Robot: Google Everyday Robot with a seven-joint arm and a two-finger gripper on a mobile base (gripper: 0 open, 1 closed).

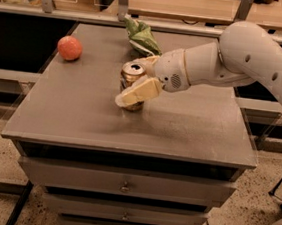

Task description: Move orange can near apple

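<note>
The orange can point(133, 70) stands upright on the grey table point(80, 113), a little in front of its middle. My gripper point(130, 82) reaches in from the right and is open around the can. One cream finger point(137, 91) lies across the can's front and the other finger point(147, 62) is behind it. The can rests on the table. The apple point(70, 47) sits at the table's back left, well apart from the can.
A wrinkly green snack bag point(141, 36) lies at the table's back edge, just behind the gripper. The table has drawers point(124, 180) below its front edge. Shelving and another table stand behind.
</note>
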